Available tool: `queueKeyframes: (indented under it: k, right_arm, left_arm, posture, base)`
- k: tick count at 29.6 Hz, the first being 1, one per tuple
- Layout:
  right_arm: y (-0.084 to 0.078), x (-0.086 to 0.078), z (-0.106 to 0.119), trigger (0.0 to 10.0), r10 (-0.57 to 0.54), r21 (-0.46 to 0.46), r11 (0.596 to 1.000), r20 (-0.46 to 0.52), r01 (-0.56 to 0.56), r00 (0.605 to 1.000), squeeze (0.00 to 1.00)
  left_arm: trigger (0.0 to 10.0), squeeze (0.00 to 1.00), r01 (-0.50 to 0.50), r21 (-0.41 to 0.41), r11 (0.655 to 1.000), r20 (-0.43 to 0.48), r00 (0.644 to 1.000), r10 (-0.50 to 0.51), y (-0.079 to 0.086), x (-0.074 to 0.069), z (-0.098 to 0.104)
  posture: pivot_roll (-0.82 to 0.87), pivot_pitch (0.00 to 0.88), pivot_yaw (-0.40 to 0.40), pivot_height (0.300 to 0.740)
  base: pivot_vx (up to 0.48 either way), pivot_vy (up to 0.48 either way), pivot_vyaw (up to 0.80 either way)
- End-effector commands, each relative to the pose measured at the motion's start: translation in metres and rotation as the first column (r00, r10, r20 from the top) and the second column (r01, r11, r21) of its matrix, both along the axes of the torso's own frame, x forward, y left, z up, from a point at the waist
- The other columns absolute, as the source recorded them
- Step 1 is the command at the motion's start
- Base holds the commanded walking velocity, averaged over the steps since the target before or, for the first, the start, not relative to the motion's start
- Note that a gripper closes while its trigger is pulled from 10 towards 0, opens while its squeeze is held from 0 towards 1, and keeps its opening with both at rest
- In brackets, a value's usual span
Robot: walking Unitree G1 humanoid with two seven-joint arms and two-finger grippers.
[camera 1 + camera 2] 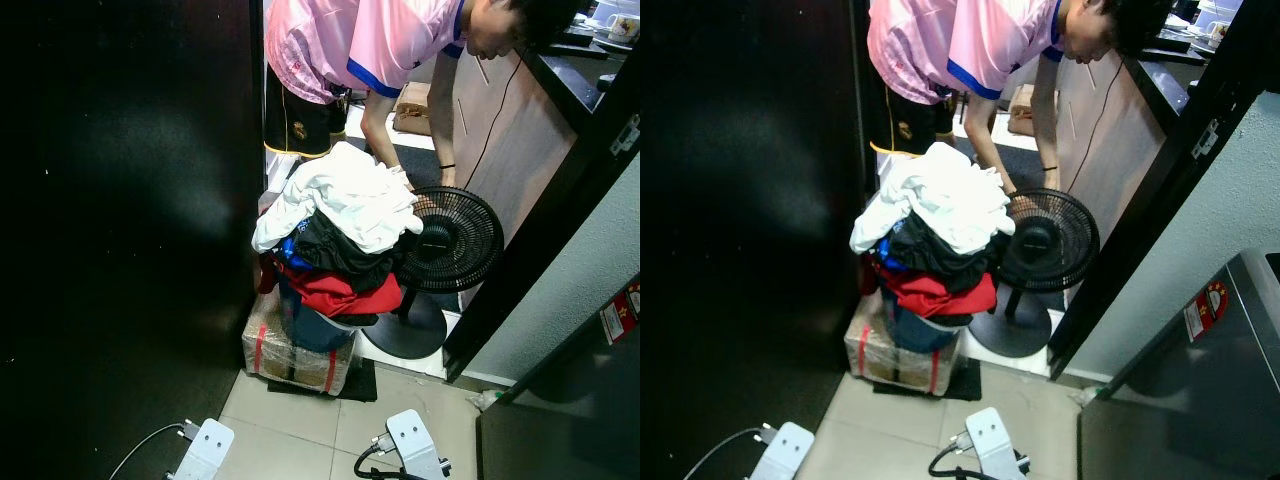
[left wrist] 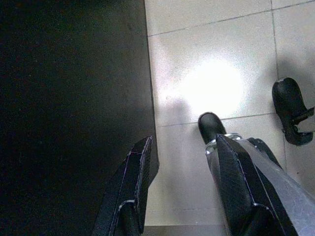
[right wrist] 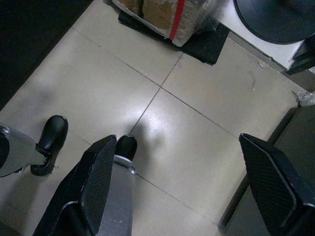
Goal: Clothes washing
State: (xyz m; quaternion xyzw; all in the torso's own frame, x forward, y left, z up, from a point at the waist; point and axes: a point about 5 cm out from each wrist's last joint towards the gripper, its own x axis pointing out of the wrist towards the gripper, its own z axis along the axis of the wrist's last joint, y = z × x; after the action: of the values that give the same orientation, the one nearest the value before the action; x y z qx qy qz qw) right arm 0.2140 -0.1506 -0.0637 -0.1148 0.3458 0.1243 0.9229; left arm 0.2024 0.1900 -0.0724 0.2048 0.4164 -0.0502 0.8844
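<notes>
Soft heap of laundry [image 1: 340,225], white cloth over black and red, tops a plastic-wrapped box [image 1: 295,355] beside dark wall. Round mesh fan [image 1: 455,238] just beside it; person [image 1: 370,50] bending behind. Glossy pale tile floor [image 3: 187,137] open beneath left tool [image 2: 179,191] and right tool [image 3: 189,191], both spread, holding nothing

A cramped home passageway: tiled floor [image 3: 147,73], heaped laundry [image 1: 340,225], floor fan [image 1: 455,240] (kitchen counter [image 1: 575,65] beyond).

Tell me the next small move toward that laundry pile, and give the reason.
Probably wait, then step forward. The heaped pile of white, black and red clothes sits ahead beyond bare floor tiles, while both open hands, left hand and right hand, hang low over the floor, and a person in a pink shirt bends behind the pile.
</notes>
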Motion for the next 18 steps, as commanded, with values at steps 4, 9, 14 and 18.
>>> queueKeyframes:
  k: [4, 9, 14, 18]
  right_arm:
    - [-0.0023, -0.0019, -0.0015, 10.0, -0.008, -0.004, 1.000, -0.014, 0.008, 1.000, 0.00]
    - [-0.0013, -0.0009, -0.0010, 10.0, 0.010, -0.011, 1.000, -0.013, -0.010, 1.000, 0.00]
    - [-0.0008, -0.0018, -0.0015, 10.0, 0.004, -0.006, 1.000, -0.015, -0.004, 1.000, 0.00]
    - [-0.0007, -0.0018, -0.0015, 10.0, 0.005, -0.005, 1.000, -0.015, -0.005, 1.000, 0.00]
  left_arm:
    - [10.0, 0.00, 0.007, -0.001, 1.000, -0.023, 1.000, -0.007, -0.0018, -0.0044, -0.0029]
    - [10.0, 0.00, -0.019, -0.009, 1.000, -0.028, 0.999, 0.018, -0.0016, -0.0060, -0.0039]
    - [10.0, 0.00, -0.007, -0.002, 1.000, -0.027, 1.000, 0.006, -0.0005, -0.0066, -0.0039]
    - [10.0, 0.00, -0.006, -0.002, 1.000, -0.027, 1.000, 0.006, -0.0004, -0.0067, -0.0040]
  posture:
    - [0.06, 0.019, -0.021, 0.740]
    - [0.06, 0.021, -0.023, 0.740]
    - [0.07, 0.024, -0.021, 0.740]
    - [0.06, 0.024, -0.019, 0.740]
  base:
    - [0.000, 0.000, 0.00]
    - [0.000, 0.000, 0.00]
    - [0.000, 0.000, 0.00]
    - [0.000, 0.000, 0.00]
